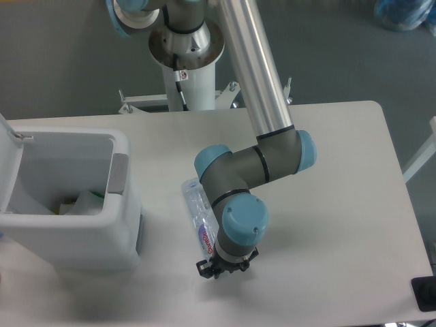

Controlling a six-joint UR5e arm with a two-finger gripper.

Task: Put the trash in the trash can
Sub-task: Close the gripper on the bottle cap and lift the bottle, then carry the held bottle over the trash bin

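The black two-finger gripper (219, 267), mostly hidden under the blue wrist cap, sits low at one end of the crushed clear plastic bottle with red lettering (201, 219), probably to grasp it; whether its fingers are parted or clamped cannot be told. The bottle lies flat on the white table (327, 204), right of the boxy white trash can (119, 204), whose lid stands open and where crumpled white trash (87, 201) already lies.

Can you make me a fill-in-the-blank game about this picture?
1. The bottle lies on the ____.
2. The bin stands on the table's ____ side in the picture.
3. The bin's lid is ____.
4. The claw is next to the ____ lying on the table.

Missing words: table; left; open; bottle
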